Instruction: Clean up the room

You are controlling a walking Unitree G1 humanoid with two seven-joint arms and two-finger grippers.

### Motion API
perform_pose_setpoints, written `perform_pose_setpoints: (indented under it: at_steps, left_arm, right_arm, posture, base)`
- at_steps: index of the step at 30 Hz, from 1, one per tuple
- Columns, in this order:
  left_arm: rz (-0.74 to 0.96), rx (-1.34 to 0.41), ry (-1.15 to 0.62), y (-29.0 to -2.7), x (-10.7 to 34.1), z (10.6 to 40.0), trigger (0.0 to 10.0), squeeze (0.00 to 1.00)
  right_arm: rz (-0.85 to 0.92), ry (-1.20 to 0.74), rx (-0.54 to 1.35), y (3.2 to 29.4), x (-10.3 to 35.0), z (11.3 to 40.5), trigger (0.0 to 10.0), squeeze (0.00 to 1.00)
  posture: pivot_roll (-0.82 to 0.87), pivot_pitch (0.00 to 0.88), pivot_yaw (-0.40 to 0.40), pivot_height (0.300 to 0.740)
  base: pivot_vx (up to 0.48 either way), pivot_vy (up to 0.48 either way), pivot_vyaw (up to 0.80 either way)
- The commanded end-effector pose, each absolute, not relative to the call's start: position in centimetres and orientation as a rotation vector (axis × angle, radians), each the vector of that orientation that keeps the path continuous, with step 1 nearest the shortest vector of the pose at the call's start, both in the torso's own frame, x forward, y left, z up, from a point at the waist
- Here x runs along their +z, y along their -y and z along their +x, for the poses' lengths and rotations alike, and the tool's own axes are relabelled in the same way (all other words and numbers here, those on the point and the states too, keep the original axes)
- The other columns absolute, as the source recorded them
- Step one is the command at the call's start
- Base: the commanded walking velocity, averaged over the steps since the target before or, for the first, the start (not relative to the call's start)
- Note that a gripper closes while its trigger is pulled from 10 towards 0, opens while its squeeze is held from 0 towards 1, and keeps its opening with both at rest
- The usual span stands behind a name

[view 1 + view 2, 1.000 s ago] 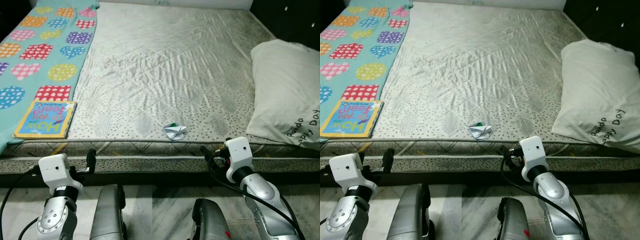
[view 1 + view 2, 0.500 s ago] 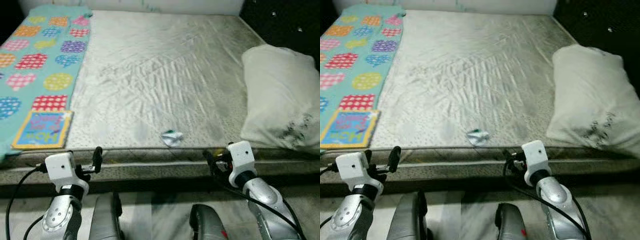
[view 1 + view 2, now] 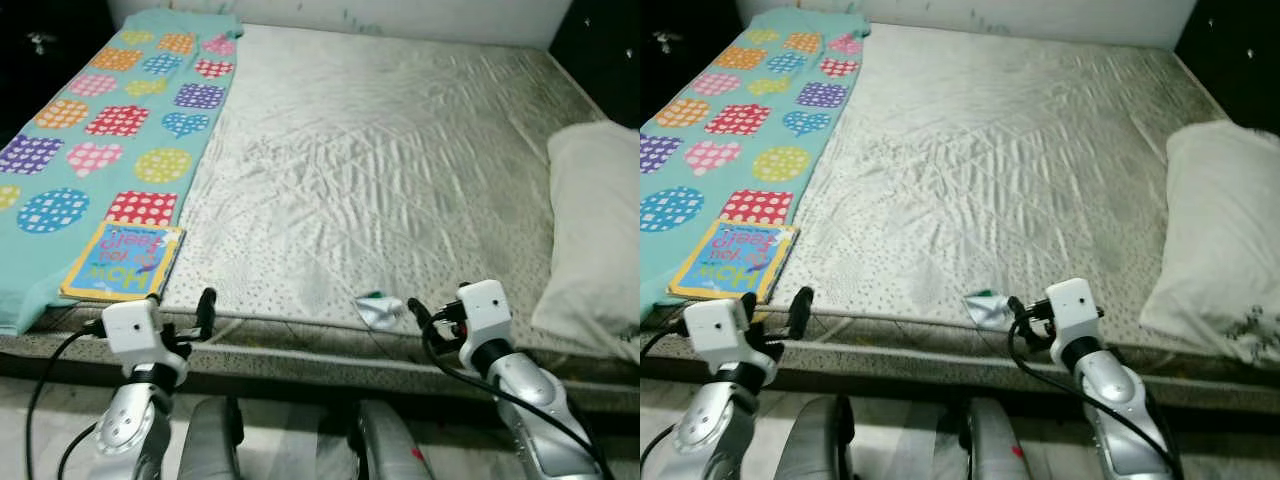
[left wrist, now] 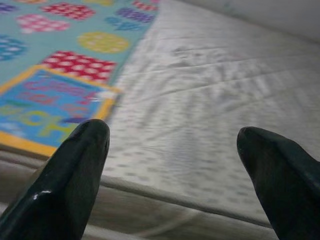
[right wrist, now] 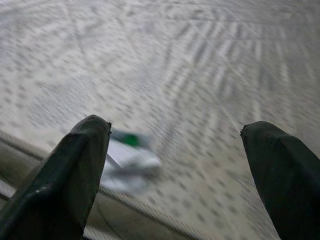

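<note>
Right wrist view, wrapper point(image 5: 131, 156) on mattress point(image 5: 200, 75)

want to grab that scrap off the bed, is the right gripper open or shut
Open. In the right wrist view the right gripper has its two black fingers spread wide, the crumpled wrapper lying beyond them on the mattress.

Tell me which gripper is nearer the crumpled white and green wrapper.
Right. The right gripper sits just beside the crumpled white and green wrapper; the left gripper is farther off, by the book.

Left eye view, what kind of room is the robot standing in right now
Most likely a bedroom: a wide bare quilted mattress fills the view, with a white pillow at its right edge, a teal patterned blanket along its left side, and a children's book lying there.
</note>
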State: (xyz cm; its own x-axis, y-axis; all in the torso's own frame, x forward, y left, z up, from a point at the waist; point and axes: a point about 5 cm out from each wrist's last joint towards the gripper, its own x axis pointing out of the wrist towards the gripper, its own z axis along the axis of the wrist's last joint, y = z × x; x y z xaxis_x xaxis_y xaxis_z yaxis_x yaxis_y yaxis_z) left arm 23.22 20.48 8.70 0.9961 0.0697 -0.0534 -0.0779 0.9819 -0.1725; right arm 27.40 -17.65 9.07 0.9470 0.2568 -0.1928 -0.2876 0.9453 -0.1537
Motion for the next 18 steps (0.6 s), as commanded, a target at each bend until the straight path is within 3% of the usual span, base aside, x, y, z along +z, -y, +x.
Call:
perform_pose_setpoints:
  at_steps: [1,8,18]
  left_arm:
    - [-0.191,0.074,-0.057,-20.2,8.5,23.3,10.0,0.0]
    - [-0.187,0.077,-0.059,-20.3,8.5,23.3,10.0,0.0]
    - [-0.202,0.041,-0.108,-20.4,8.2,22.9,10.0,0.0]
  right_arm:
    - [-0.195,-0.188,0.26,18.5,8.9,27.2,10.0,0.0]
    - [-0.179,-0.191,0.279,18.3,8.8,27.3,10.0,0.0]
    - [-0.196,-0.358,0.456,15.6,7.3,29.2,10.0,0.0]
  posture:
    - [-0.1,0.12,-0.056,0.567]
    - [-0.09,0.118,-0.057,0.567]
    - [-0.06,0.132,-0.063,0.567]
  base:
    - [0.0,0.0,0.0]
    - [0.0,0.0,0.0]
    - [0.0,0.0,0.0]
